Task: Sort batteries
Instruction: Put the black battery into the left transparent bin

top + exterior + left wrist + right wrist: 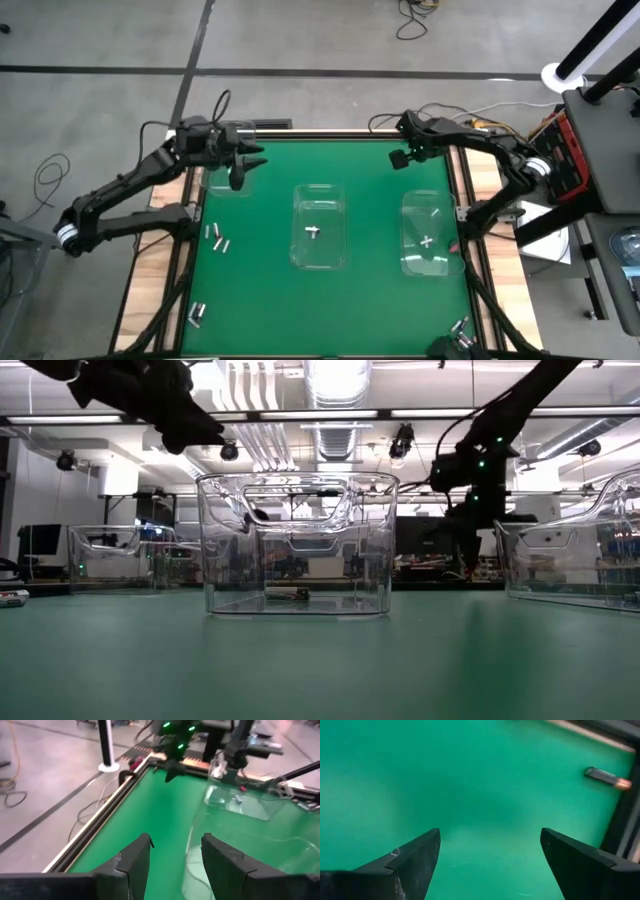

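From above, the batteries (pixel 217 238) on the counter (pixel 270 300) are too small to tell apart by length. The pair inside the middle bin (pixel 318 226) and those in the right bin (pixel 428 236) are only pale flecks. At table height, the right bin (pixel 585 555) is cut off by the picture's edge. In the right wrist view, one battery (pixel 607 776) is blurred and its end markings cannot be read.
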Robot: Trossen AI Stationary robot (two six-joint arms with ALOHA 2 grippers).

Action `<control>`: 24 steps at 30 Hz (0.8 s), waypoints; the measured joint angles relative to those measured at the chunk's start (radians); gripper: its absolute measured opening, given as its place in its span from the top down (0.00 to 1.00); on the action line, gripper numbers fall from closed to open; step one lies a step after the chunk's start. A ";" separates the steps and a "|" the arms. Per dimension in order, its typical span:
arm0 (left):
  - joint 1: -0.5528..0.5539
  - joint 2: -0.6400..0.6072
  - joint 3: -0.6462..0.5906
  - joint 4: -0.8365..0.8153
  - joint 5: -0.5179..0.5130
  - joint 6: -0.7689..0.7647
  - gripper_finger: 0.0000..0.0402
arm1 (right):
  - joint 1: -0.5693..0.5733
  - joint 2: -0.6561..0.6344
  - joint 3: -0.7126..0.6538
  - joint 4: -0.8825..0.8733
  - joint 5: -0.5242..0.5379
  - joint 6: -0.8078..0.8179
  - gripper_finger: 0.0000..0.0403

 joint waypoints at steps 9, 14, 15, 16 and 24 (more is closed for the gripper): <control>-0.097 -0.025 -0.042 0.051 0.000 -0.019 0.61 | -0.085 0.227 0.281 -0.358 0.160 -0.264 0.25; -0.139 -0.012 -0.042 0.051 -0.001 -0.048 0.61 | -0.128 0.342 0.376 -0.435 0.166 -0.488 0.29; -0.146 -0.008 -0.042 0.055 -0.001 -0.054 0.61 | -0.133 0.362 0.389 -0.440 0.167 -0.530 0.29; -0.153 -0.005 -0.042 0.060 -0.002 -0.060 0.61 | -0.138 0.382 0.398 -0.441 0.175 -0.575 0.30; -0.188 0.025 -0.042 0.084 -0.003 -0.062 0.61 | -0.146 0.517 0.428 -0.457 0.400 -0.797 0.41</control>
